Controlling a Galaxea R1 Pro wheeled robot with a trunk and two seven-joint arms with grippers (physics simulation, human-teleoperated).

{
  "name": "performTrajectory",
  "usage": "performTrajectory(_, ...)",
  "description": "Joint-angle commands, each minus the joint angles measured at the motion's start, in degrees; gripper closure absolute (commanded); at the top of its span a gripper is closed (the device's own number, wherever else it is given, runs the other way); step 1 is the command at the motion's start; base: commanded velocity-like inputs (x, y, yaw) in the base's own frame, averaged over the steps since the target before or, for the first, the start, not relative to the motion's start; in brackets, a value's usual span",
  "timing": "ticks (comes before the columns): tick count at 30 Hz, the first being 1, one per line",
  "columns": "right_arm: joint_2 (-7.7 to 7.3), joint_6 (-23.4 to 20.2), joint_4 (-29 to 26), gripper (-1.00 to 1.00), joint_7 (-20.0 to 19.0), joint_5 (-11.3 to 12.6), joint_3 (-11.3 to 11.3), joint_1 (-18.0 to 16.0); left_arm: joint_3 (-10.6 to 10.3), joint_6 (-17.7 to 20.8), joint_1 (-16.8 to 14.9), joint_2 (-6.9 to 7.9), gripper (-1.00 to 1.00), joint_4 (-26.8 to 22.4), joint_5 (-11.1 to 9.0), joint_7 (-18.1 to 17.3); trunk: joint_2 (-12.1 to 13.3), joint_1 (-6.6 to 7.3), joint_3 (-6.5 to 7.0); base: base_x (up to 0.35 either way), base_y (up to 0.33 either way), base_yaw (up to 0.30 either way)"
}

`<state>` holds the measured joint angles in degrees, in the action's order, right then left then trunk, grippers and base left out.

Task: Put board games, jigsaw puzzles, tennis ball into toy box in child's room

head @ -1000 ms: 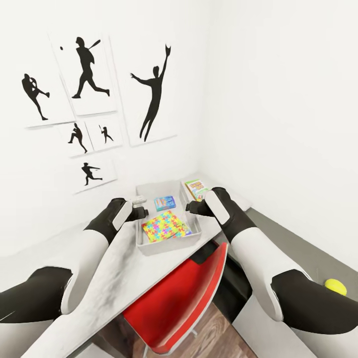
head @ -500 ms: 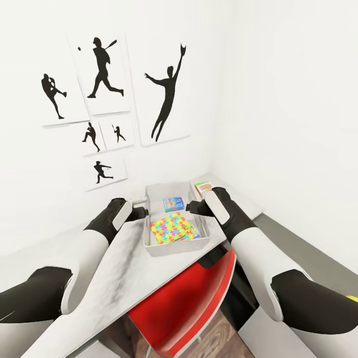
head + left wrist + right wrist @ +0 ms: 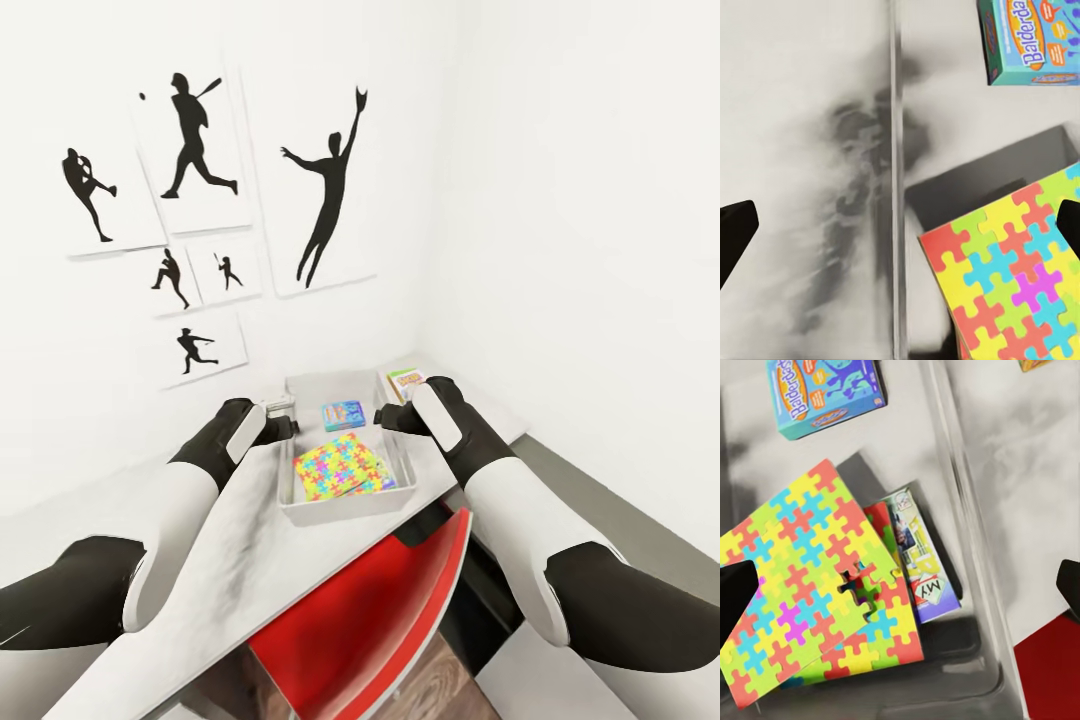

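Right now both claws are wide apart and hold nothing, one on each side of the toy box (image 3: 340, 505) on the bench (image 3: 240, 560). Inside lie the blue game (image 3: 343, 414) and puzzles (image 3: 340, 468). The Skip-Bo game (image 3: 407, 381) sits outside by the right claw (image 3: 383, 417), which might bump it away.

Grey toy box (image 3: 300, 505) holds a blue board game (image 3: 343, 414) and a yellow-green-pink-orange interlocking jigsaw puzzle (image 3: 340, 467).
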<state>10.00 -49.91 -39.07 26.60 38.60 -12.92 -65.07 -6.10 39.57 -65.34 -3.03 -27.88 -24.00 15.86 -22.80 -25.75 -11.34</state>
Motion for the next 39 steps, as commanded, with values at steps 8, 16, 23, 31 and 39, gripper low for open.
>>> performTrajectory(8,0.0,-0.1,0.0,-1.0,0.6,0.5,-0.1,0.0,-0.4,0.2,0.0,0.08,-1.0,-0.1,-0.6,0.5,-0.1,-0.04,-0.12,0.013,-0.062,0.0)
performTrajectory(16,0.0,-0.2,0.0,-1.0,0.5,0.5,-0.1,0.0,-0.5,0.3,0.0,0.14,-1.0,0.0,-0.6,0.7,-0.1,-0.04,-0.12,0.002,-0.008,0.0)
performTrajectory(23,0.0,-0.2,0.5,-1.0,0.6,0.4,-0.2,0.0,-0.5,0.7,0.0,0.13,-1.0,0.4,-0.6,0.9,-0.1,-0.04,-0.12,0.0,0.0,0.0)
performTrajectory(31,0.0,-0.1,0.6,-1.0,0.6,0.4,-0.2,0.0,-0.4,0.9,0.0,0.02,-1.0,2.9,-0.6,1.2,-0.1,-0.04,-0.12,0.0,0.0,0.0)
performTrajectory(39,0.0,1.0,0.5,-1.0,0.5,0.3,-0.5,0.1,-0.3,1.0,0.0,-0.09,-1.0,3.6,-0.6,1.1,-0.1,-0.04,-0.12,0.0,0.0,0.0)
